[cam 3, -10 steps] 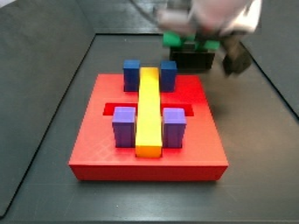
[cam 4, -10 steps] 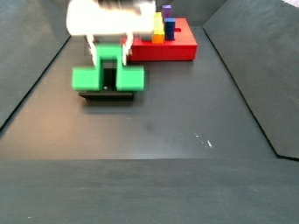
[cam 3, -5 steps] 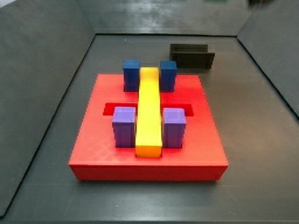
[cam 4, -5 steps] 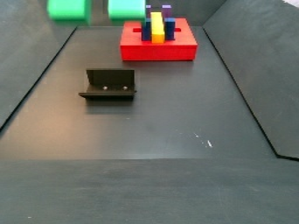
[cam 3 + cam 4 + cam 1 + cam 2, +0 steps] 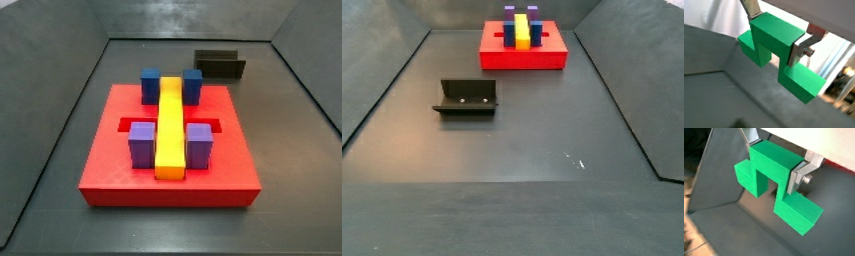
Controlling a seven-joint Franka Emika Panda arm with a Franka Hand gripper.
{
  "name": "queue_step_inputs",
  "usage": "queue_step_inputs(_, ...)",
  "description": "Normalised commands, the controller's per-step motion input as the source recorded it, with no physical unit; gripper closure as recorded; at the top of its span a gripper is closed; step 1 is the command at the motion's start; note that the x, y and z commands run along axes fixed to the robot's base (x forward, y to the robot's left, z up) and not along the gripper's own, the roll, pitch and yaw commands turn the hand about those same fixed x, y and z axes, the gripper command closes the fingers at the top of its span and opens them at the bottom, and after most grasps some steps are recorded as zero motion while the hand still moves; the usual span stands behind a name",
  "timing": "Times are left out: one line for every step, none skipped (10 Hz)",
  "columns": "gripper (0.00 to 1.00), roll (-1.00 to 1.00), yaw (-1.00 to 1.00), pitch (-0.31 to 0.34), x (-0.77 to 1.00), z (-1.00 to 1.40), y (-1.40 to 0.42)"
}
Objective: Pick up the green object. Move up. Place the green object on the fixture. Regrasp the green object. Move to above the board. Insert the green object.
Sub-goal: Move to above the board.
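Both side views now show neither my tool (image 5: 779, 36) nor the green object (image 5: 775, 188), which it clamps at the bridge, lifted off the bare fixture (image 5: 466, 97), so the board (image 5: 114, 165) comes next.

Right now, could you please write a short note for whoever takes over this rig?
Claw: out of both side views, seen only in both wrist views, shut on the green object across its middle bridge, held clear of the floor.
Fixture: bare on the floor, apart from the board.
Board: carries blue and purple blocks and the yellow bar.
Done: piece is gripped and lifted.
Left: move above the board, insert the green object.
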Motion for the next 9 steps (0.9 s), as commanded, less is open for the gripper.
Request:
queue_step_inputs(1.0, -1.0, 0.07, 0.089, -0.93, 0.29, -1.4)
queue_step_inputs(1.0, -1.0, 0.07, 0.086, -0.93, 0.28, -1.4)
queue_step_inputs(1.0, -1.0, 0.07, 0.073, -0.94, 0.28, -1.4)
queue_step_inputs(1.0, -1.0, 0.08, 0.071, -0.95, 0.28, -1.4)
queue_step_inputs(1.0, -1.0, 0.09, 0.037, -0.48, 0.12, -0.61)
queue_step_inputs(1.0, -1.0, 0.09, 0.026, -0.32, 0.06, -0.36)
queue_step_inputs(1.0, -1.0, 0.07, 0.019, -0.17, 0.04, -0.13)
queue_step_inputs(1.0, -1.0, 0.07, 0.005, -0.14, 0.05, -0.09)
queue_step_inputs(1.0, -0.87, 0.06, -0.037, -0.12, 0.01, -0.03)
